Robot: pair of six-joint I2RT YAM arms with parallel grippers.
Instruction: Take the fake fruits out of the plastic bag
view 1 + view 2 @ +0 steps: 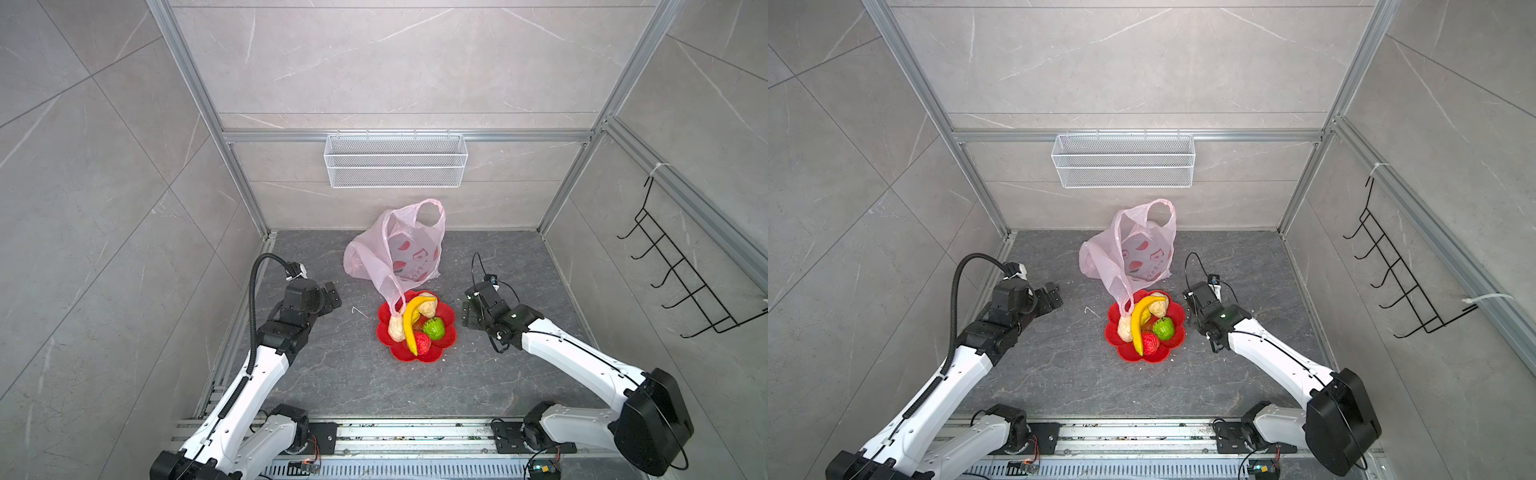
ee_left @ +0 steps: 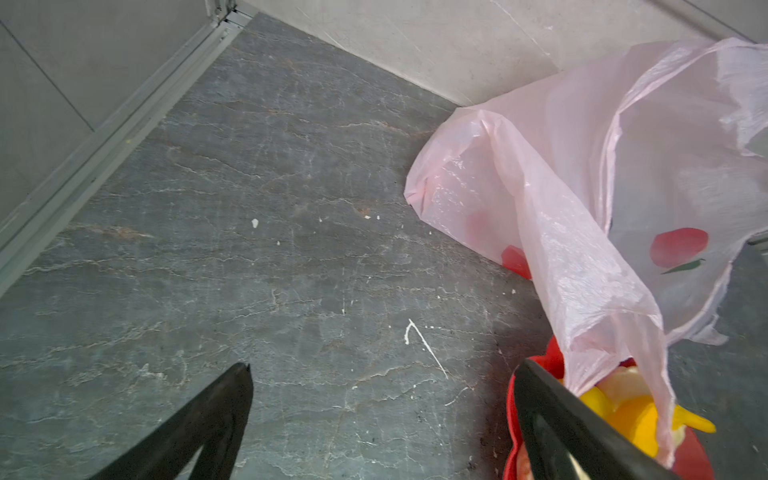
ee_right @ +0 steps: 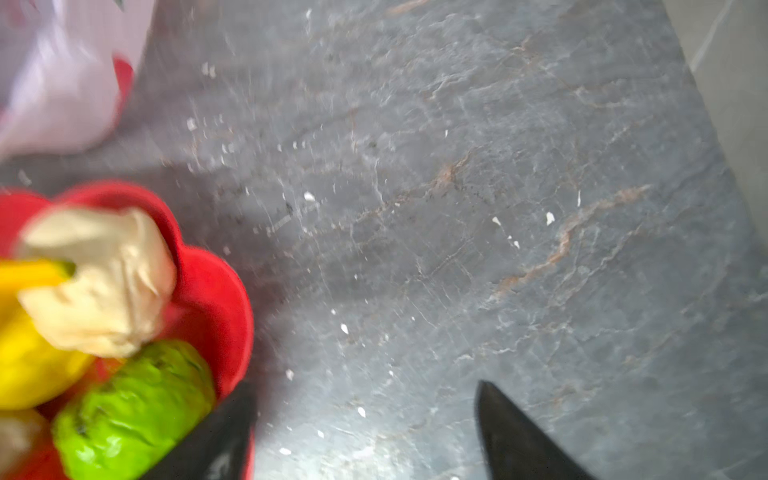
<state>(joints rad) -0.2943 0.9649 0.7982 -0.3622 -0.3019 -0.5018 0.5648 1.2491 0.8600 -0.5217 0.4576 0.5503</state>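
Base rail (image 1: pixel 415 432), dark veined floor (image 1: pixel 332 386), tiled walls (image 1: pixel 395 62)

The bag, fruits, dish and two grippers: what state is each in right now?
dish, holding all six fruits
bag, open, upright, no fruit visible inside, one handle drooping into the dish
banana, in the dish, atop the others
beige lumps, both in the dish
red ball, in the dish
green ball, in the dish
left gripper, open, empty
right gripper, open, empty
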